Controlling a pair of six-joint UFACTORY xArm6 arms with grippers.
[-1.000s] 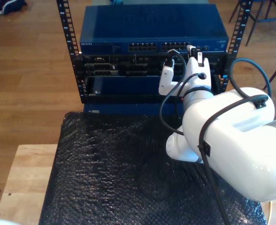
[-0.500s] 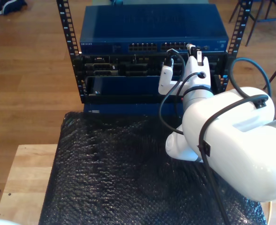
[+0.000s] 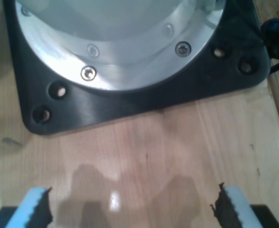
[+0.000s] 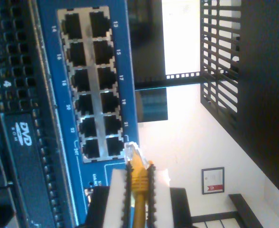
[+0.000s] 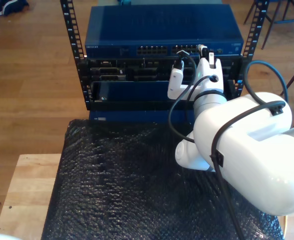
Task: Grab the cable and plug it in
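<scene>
You see my first gripper (image 3: 132,209) spread wide and empty over a wooden tabletop (image 3: 149,152), while my second gripper (image 4: 138,183), reaching to the blue network switch (image 4: 89,80), pinches the yellow cable (image 4: 138,178), its clear connector just beside port 21, near a DVD-marked drive (image 4: 25,156).

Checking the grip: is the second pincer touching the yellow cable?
Touching. In the second wrist view, my second pincer clamps the yellow cable between its pads.
</scene>
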